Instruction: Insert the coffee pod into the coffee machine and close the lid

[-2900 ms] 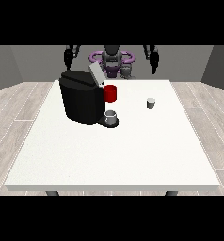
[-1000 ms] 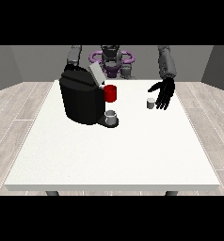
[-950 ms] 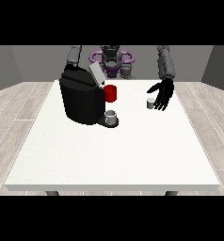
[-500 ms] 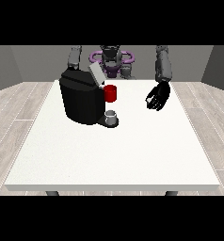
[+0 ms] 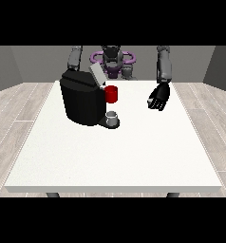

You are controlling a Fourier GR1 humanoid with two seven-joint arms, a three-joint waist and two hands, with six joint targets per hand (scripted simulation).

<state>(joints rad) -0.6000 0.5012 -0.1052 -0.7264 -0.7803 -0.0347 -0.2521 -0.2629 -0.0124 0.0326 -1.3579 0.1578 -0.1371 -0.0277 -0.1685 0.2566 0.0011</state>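
A grey-walled room with pale wood-plank flooring surrounds a large white surface point(image 5: 115, 152), and the robot stands at its far edge, small at the top of the view. On the surface's left half sits a black coffee machine point(image 5: 81, 97), a bulky dark block. Its grey lid point(image 5: 97, 76) stands tilted up and open at the machine's upper right corner. Just to the right of the machine's top, a red part point(image 5: 111, 94) juts out from its front. Below that, a small grey cup point(image 5: 113, 116) rests on the machine's low dark base.

The hand at the view's right point(image 5: 158, 98) hangs from a forearm that comes straight down from the robot's shoulder. It is over the far right part of the surface, well apart from the machine. Its fingers are curled inward and point down toward the surface. Only a bit of the coffee pod can be seen, at the hand's left edge: no pod lies bare on the surface, and the curled hand covers the spot beneath it, so I cannot tell whether the pod is inside the fingers or only hidden behind them.

The arm at the view's left point(image 5: 75, 58) shows only as an upper part behind the coffee machine. Its hand is hidden by the machine's body, so nothing can be said of its fingers
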